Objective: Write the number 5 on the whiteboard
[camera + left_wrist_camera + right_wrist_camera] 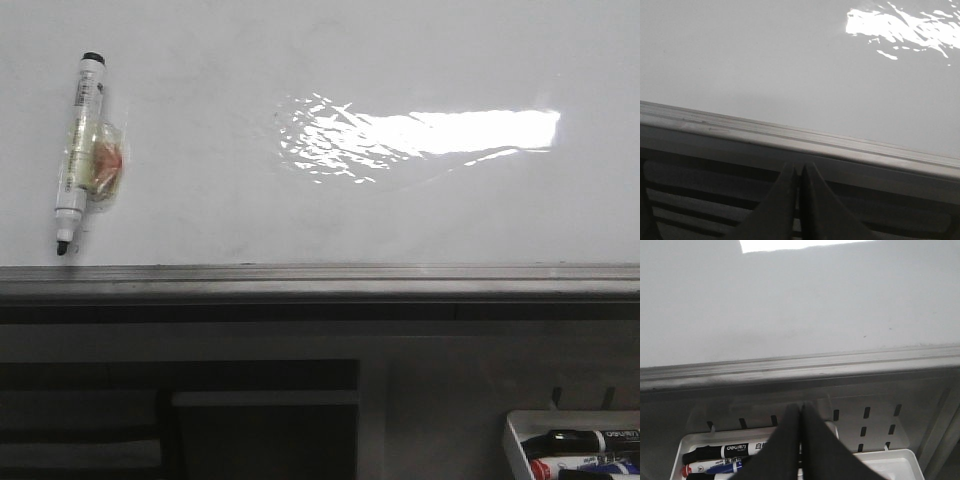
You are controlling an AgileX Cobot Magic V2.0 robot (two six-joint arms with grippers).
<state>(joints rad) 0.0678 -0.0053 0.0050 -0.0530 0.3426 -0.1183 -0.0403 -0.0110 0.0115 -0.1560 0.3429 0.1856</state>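
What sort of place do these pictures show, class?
Probably a classroom or lab writing station: a blank glossy whiteboard, a marker lying on it, and a tray of spare markers below its edge.

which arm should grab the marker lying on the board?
Probably left. The marker lies at the whiteboard's left side, the left arm's side. Neither wrist view shows it. Both the left gripper and right gripper are shut and empty; the right hangs over the marker tray.

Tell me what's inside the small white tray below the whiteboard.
The white tray holds markers: a black marker and a blue marker with a red cap. The shut right gripper covers the tray's middle, so anything there is hidden.
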